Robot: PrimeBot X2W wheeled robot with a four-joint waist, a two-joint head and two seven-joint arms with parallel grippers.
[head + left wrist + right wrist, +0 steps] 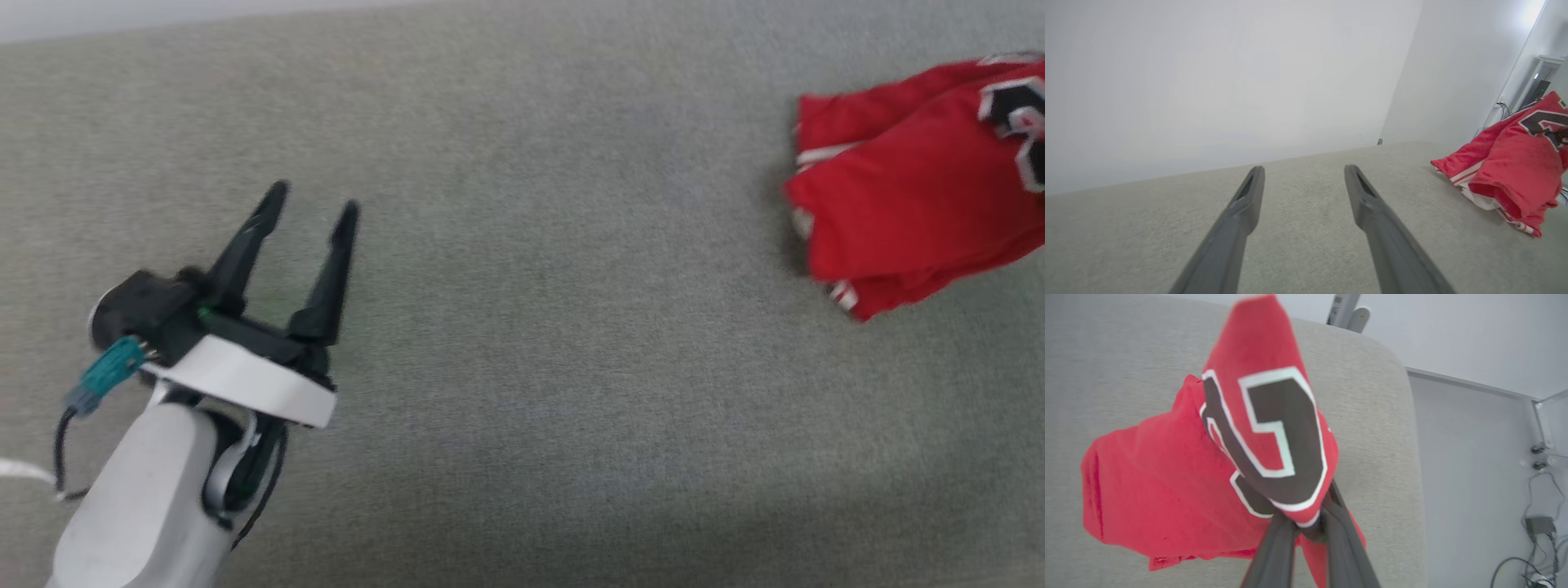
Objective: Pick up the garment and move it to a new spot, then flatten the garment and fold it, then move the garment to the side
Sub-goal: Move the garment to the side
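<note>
Right gripper (1310, 524) is pinching the red jersey (1167, 490), its two dark fingers nearly together on a bunched fold beside the black, white-edged numeral. The soft knit cloth is peaking up there and slumping in crumpled folds onto the grey woven-fabric surface (531, 327) near its rounded corner. Left gripper (314, 200) is hovering well apart from the jersey, its long tapered matte-black fingers spread wide and holding nothing, while the jersey is lying at the far right of the head view with red-and-white striped trim showing along its edge.
</note>
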